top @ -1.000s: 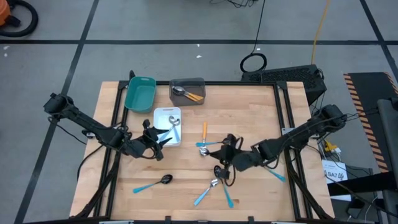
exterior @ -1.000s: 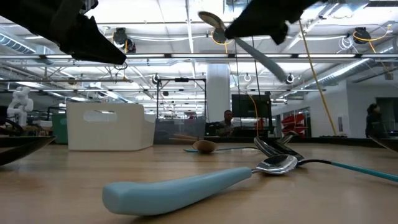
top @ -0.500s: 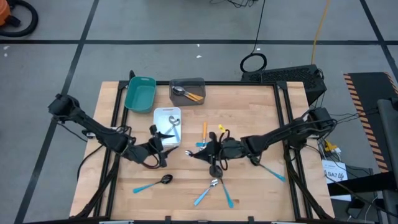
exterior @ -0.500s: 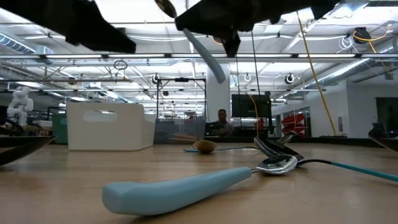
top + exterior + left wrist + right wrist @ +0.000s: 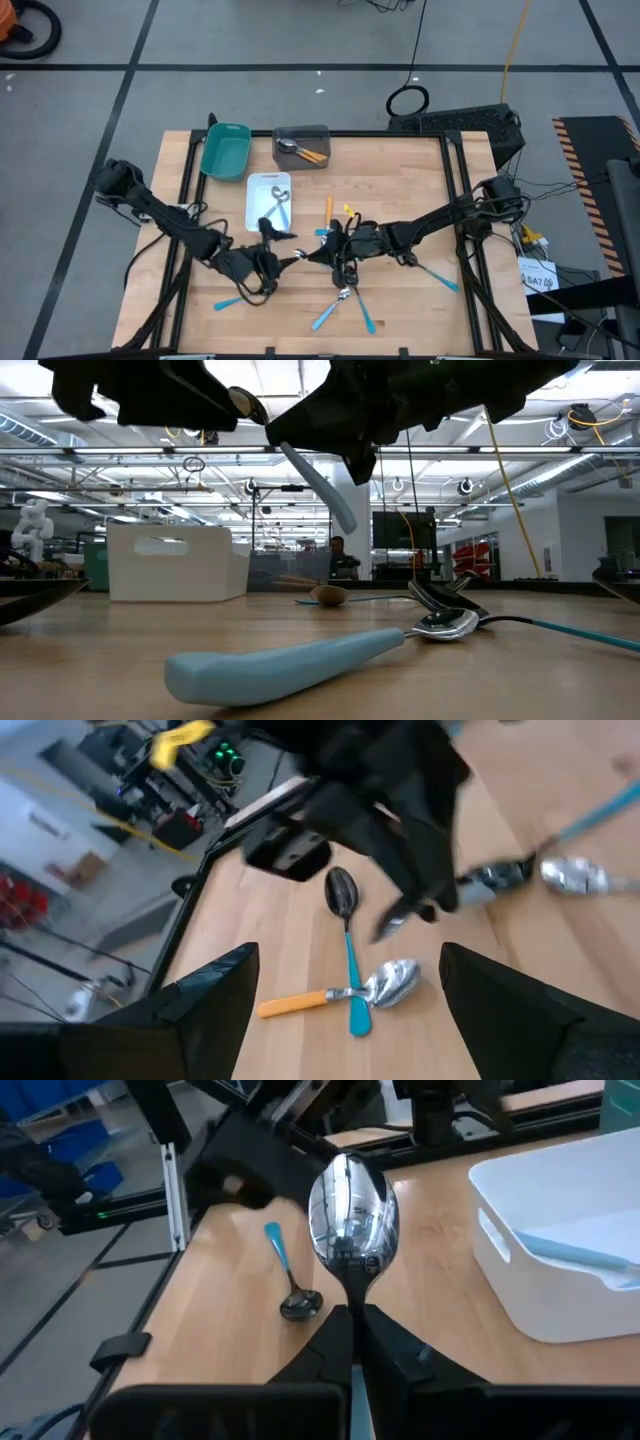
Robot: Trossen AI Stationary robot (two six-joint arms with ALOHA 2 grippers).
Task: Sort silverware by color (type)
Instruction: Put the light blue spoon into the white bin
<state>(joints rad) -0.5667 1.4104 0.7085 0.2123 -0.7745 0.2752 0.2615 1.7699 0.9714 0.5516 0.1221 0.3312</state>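
Note:
My right gripper [image 5: 316, 250] is shut on a spoon with a shiny silver bowl [image 5: 352, 1208] and a light-blue handle [image 5: 318, 490], held above the middle of the table. My left gripper [image 5: 350, 1010] stands open just to the left of that bowl, with nothing between its fingers. Other spoons lie flat on the wood: a black-bowled one with a blue handle [image 5: 245, 296], a pair of blue-handled ones [image 5: 342, 305], and an orange-handled one [image 5: 328, 210]. The white tray [image 5: 256, 190] holds a blue-handled spoon, and the grey tray [image 5: 318, 133] holds orange-handled ones. My right gripper pinches the spoon's neck [image 5: 351, 1302] between its two fingers, just behind the bowl. The fingers come nearly level from the table's right. The bowl sticks out past the fingertips toward my left gripper. The handle slants down under the gripper, and the spoon is clear of the table.
A teal tray [image 5: 225, 150] stands at the far left beside the grey one. One blue-handled spoon [image 5: 440, 276] lies under my right arm. A big blue handle [image 5: 290, 665] lies close to the low camera. Black frame rails run along the table's sides.
My right gripper has carried the spoon toward the table's left and a little down, the bowl leading. My left gripper has left the white tray's near corner and gone toward the near edge and the right, rolling as it went, to meet the spoon.

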